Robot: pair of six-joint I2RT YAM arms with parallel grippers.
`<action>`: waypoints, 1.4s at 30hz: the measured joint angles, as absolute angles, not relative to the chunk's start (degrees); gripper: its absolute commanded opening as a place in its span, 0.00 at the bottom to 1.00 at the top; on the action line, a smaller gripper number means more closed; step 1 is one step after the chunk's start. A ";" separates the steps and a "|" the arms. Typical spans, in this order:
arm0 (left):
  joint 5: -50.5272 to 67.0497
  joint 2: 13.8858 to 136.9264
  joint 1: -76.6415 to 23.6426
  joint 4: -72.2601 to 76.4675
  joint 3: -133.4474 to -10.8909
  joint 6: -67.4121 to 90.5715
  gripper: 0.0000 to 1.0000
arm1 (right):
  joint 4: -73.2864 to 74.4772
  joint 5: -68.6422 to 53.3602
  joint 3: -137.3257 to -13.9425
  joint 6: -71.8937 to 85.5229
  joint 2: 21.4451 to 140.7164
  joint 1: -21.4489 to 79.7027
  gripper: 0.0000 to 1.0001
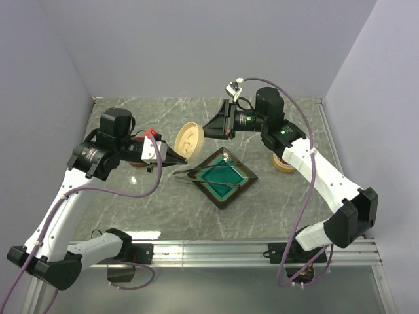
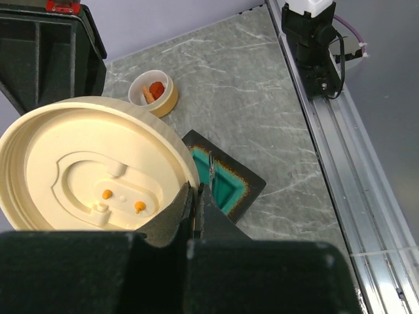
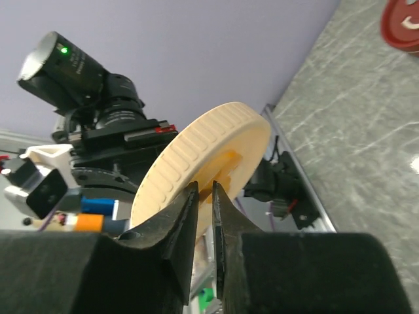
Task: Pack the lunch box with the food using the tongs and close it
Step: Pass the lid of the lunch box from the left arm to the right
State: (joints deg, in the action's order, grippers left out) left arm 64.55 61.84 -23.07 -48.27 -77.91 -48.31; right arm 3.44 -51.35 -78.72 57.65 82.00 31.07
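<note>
**Left wrist view**
left gripper (image 2: 196,191): nearest the lens, fingers clamped together on the rim of the cream lid (image 2: 85,173), held clear of the table (image 2: 262,98).
lid's inner face: two tiny orange specks; whether they are crumbs or moulding, I cannot tell.
food (image 2: 154,90): orange-red lumps in a small round container (image 2: 168,101), well apart from the lid.
tongs (image 2: 211,167): only a tip shows, over the teal dish (image 2: 229,191) just beyond the lid.

**Right wrist view**
right gripper (image 3: 204,190): jaws narrow, straddling the orange knob on the lid's outer face; I cannot tell whether they pinch it.
red round thing (image 3: 402,23): lies on the table; unclear what it is.

**Top view**
lid: in the air between both grippers, above the table's middle and towards the far edge.
tongs: lie across the dish at mid-table, touched by nothing.
container: towards the right edge, partly under the right arm.

**Risks**
dropped lid: if the left fingers let go before the right grip is firm, the lid likely falls on the dish and knocks the tongs.
tug: two arms pulling one lid unevenly could snap it loose.
order: the food looks packed, so closing now would shut it in.

**Writing**
labels: none readable; only a green lamp (image 3: 63,50).
</note>
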 measured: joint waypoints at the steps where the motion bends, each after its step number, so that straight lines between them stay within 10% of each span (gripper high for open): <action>1: 64.53 61.89 -23.07 -48.29 -77.91 -48.25 0.00 | 4.69 -51.03 -79.02 56.29 82.00 31.07 0.19; 17: 66.76 62.83 -22.87 -34.57 -79.20 -38.06 0.00 | 16.91 -50.74 -79.53 46.85 82.02 30.70 0.34; 24: 69.71 61.36 -19.84 -12.84 -74.13 -15.73 0.00 | 7.14 -52.14 -73.21 42.26 77.56 24.23 0.53; 42: 69.78 60.84 -18.92 26.26 -68.84 22.68 0.00 | -21.08 -44.64 -53.15 7.86 58.02 25.69 0.59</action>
